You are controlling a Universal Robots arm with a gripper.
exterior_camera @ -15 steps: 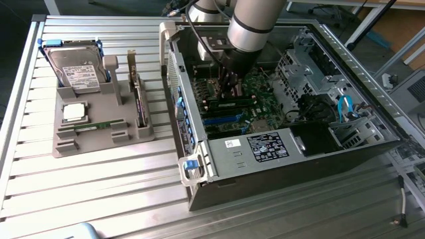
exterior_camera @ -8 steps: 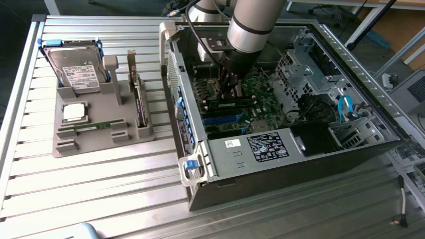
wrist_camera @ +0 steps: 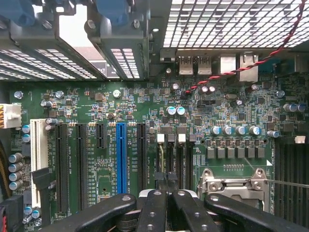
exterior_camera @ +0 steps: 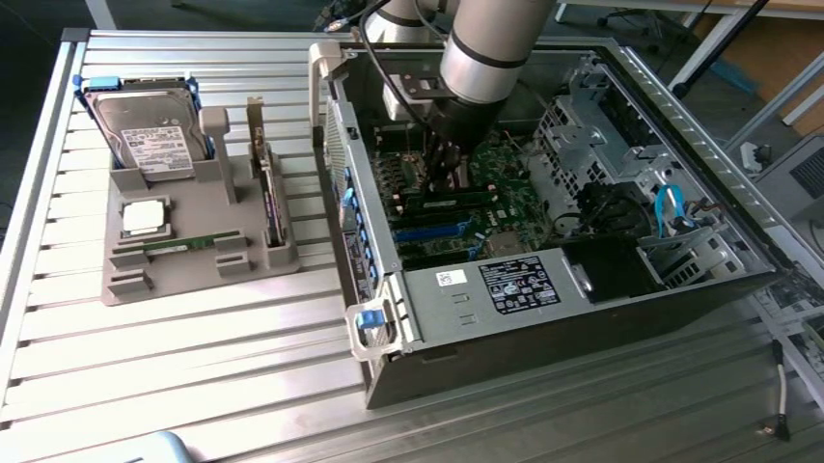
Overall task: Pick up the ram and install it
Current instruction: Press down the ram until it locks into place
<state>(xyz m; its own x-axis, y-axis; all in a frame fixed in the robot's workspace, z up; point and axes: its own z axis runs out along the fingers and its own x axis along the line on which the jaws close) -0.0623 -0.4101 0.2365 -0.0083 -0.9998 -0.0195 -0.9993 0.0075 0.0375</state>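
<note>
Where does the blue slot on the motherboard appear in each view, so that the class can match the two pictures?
Exterior view: the blue slot lies on the motherboard inside the case, just below the pincer in the picture.
Wrist view: the blue slot stands between long black slots, beside the pincer.
Shared landmark: the pincer, close over the board next to that slot.

I am in a lab: an open computer case (exterior_camera: 566, 280) lies on a ridged metal table (exterior_camera: 193, 367).
</note>
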